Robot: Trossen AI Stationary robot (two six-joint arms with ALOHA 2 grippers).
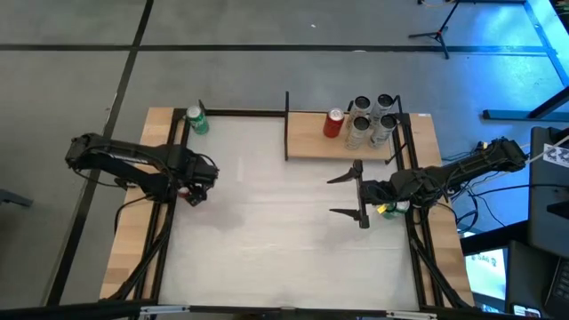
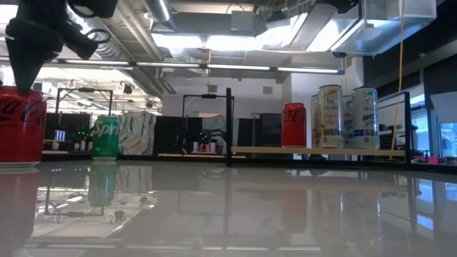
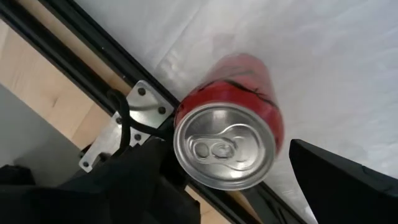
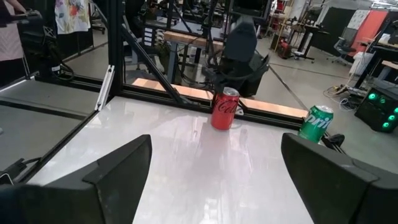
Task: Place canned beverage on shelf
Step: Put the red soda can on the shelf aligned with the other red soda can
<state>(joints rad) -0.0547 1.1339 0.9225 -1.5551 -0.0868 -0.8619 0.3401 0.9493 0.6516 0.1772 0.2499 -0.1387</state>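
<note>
High view: white worktop [image 1: 284,222] with two dark arms.

Left pincer [image 1: 193,191]: at the worktop's left edge, poised directly over an upright red cola can [image 3: 227,143]. Fingers stand wide, one to each side of the can top in the left wrist view; not closed on the can as far as the views show. In the low view the can [image 2: 21,125] stands on the worktop with the pincer just above it.

Right pincer [image 1: 356,193]: near the worktop's right edge, fingers spread wide, holding nothing. The shelf [image 1: 342,147] lies just beyond it, towards the far edge.

Shelf: pale wooden board with thin black uprights, on the far right of the worktop. On it: one red can [image 1: 333,124] and, beside that, a cluster of silver-topped tall cans [image 1: 372,120].

Green soda can [image 1: 196,120]: upright at the far left corner, beyond the left pincer, well apart from the shelf.
</note>
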